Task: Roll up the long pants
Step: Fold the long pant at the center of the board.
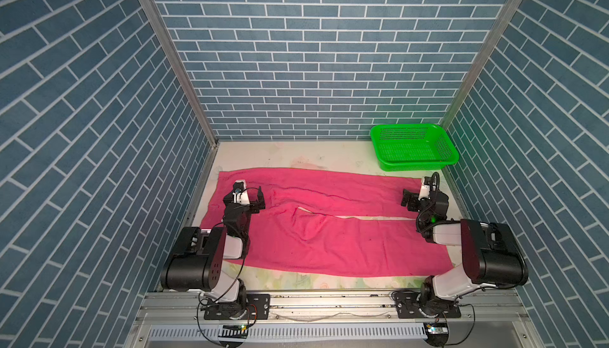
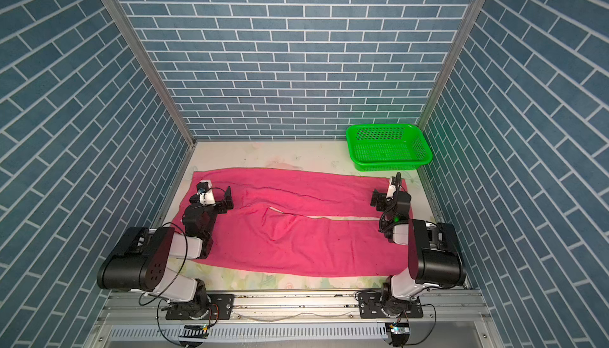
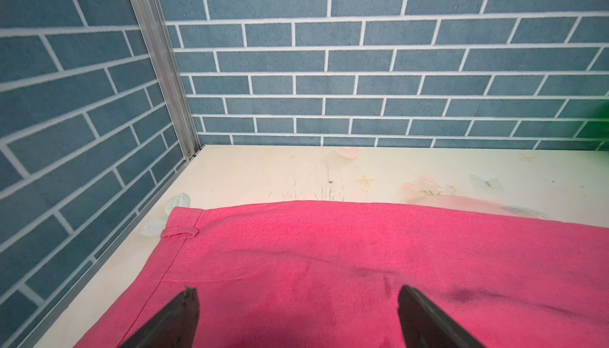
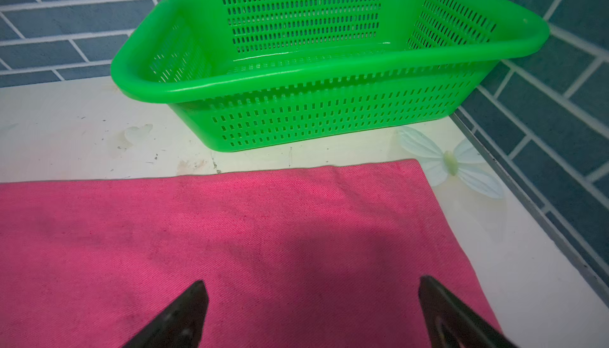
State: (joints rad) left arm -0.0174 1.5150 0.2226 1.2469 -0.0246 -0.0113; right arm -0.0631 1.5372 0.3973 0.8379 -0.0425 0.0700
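Observation:
The long pants (image 1: 329, 241) are bright magenta-pink and lie spread flat across the table in both top views (image 2: 296, 244), waist at the left, two legs running right with a thin gap between them. My left gripper (image 1: 260, 199) hovers open over the waist end (image 3: 329, 257), near a belt loop (image 3: 179, 232); nothing sits between its fingers. My right gripper (image 1: 407, 198) hovers open over the far leg's cuff (image 4: 230, 231), also holding nothing. In the wrist views, the left gripper (image 3: 296, 292) and the right gripper (image 4: 313, 282) each show two dark fingertips set wide apart above the cloth.
A green mesh basket (image 1: 443, 147) stands at the back right corner, just beyond the far cuff, also in the right wrist view (image 4: 296, 79). Blue brick-pattern walls enclose three sides. A strip of bare pale table (image 1: 296, 155) runs behind the pants.

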